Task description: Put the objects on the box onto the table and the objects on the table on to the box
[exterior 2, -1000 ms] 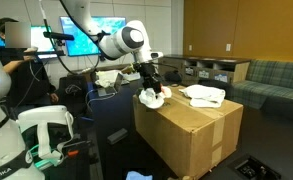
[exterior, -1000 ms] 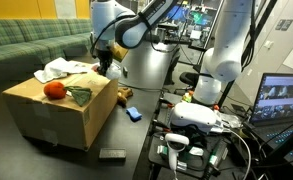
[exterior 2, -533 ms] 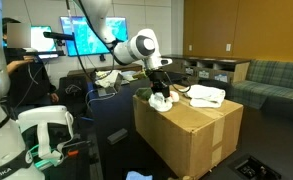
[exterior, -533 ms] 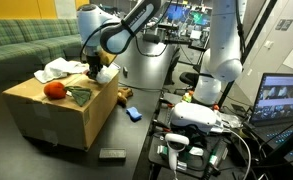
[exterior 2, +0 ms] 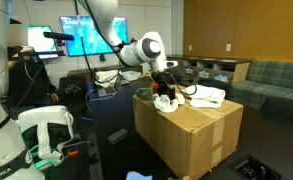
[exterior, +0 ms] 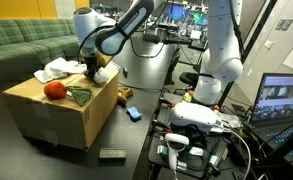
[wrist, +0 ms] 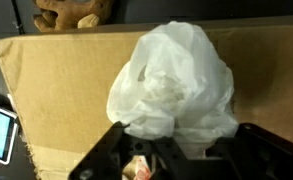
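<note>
Tool [exterior 2: 165, 93] with jaws nearly closed, clasping a crumpled white bag [wrist: 176, 85]. The bag hangs directly beneath it, over the top of the cardboard box [exterior 2: 191, 135] near one edge; set-down probably lies straight below.

A white plastic bag [wrist: 174, 85] on cardboard box [wrist: 61, 95], between dark fingers [wrist: 102, 156].
</note>
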{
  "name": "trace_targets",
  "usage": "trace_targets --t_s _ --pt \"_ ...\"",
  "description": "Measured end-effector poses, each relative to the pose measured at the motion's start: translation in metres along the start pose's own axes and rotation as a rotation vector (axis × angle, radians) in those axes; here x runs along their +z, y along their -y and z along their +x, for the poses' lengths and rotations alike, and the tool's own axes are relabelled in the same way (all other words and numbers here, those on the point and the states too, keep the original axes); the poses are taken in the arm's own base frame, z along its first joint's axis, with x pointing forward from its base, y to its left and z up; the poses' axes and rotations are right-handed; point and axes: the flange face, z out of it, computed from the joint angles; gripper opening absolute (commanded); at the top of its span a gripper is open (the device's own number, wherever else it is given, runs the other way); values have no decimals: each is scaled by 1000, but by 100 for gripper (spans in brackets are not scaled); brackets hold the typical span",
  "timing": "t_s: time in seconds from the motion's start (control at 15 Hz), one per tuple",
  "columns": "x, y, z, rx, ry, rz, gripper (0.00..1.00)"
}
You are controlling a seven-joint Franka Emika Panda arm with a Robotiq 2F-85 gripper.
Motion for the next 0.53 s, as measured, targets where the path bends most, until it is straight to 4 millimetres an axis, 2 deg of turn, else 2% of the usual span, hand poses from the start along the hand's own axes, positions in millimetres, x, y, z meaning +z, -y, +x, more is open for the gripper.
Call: trace_targets --t_s 0.27,0.53 --pt "-4 0 2 -1 -4 -3 71" --pt "-20 7 2 -12 -23 -3 99"
